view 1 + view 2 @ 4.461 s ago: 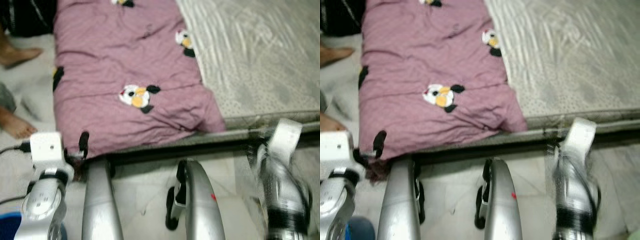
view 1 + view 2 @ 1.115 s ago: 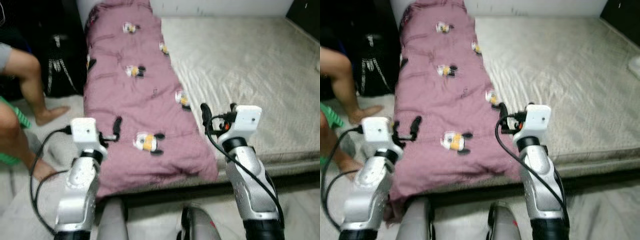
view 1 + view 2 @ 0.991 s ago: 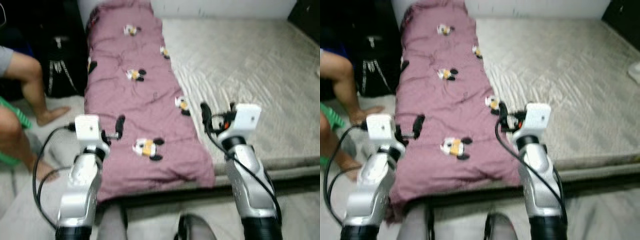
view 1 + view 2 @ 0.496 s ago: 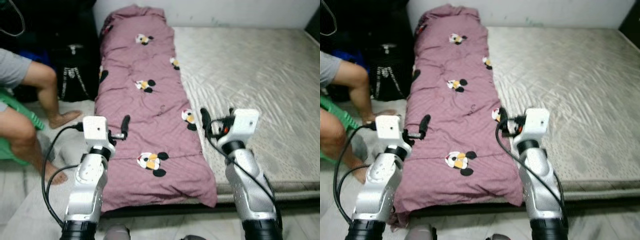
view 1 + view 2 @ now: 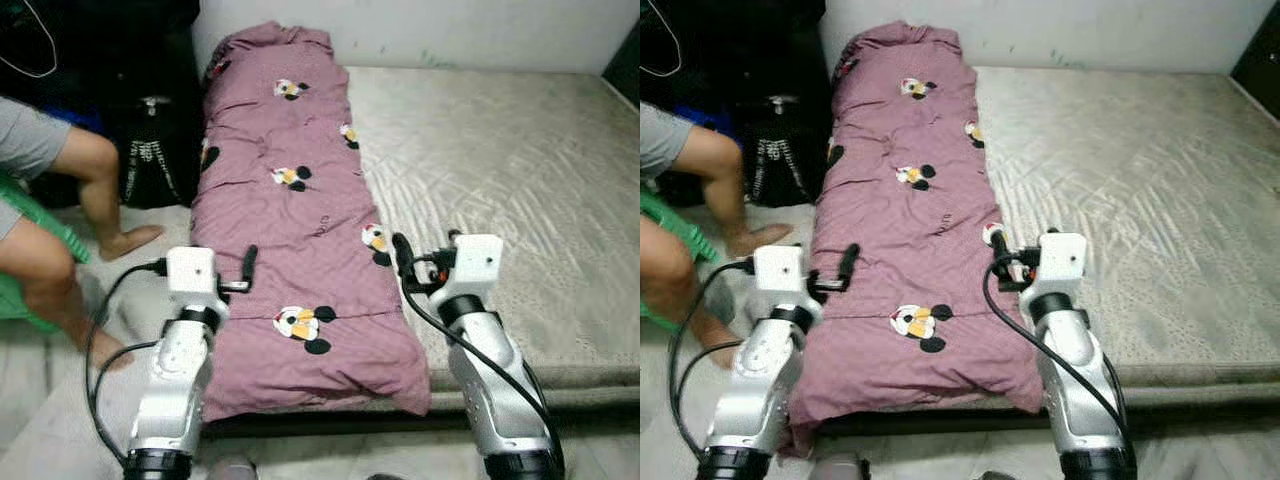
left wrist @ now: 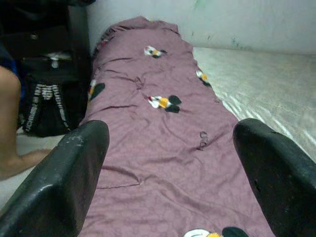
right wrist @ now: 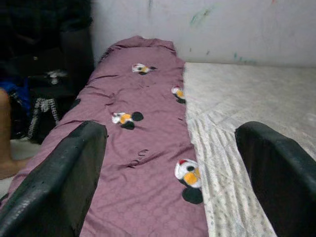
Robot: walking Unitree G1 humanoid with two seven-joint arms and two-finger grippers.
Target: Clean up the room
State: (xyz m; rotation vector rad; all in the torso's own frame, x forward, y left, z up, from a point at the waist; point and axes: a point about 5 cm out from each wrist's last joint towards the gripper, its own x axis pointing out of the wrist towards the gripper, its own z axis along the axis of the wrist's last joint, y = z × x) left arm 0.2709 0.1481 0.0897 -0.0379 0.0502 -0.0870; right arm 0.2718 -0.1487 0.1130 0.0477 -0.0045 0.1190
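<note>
A mauve quilt [image 5: 290, 210] printed with cartoon mice lies folded in a long strip down the left side of a bare grey mattress [image 5: 500, 160]. My left gripper [image 5: 240, 272] hovers open over the quilt's near left edge; in its wrist view the fingers [image 6: 64, 182] stand wide apart with the quilt [image 6: 158, 128] between them. Over the quilt's near right edge, where it meets the mattress, my right gripper [image 5: 425, 247] is open too, and its wrist view looks along the quilt [image 7: 143, 123]. Neither holds anything.
A person sits at the left on a green seat, bare legs [image 5: 60, 200] close to the bed's left side. A black bag [image 5: 150, 140] stands beside the quilt's far end. A white wall [image 5: 450, 30] backs the bed.
The view has lifted from the bed's front edge to take in the whole bed. Both arms have risen from low by my legs to over the quilt's near end.
</note>
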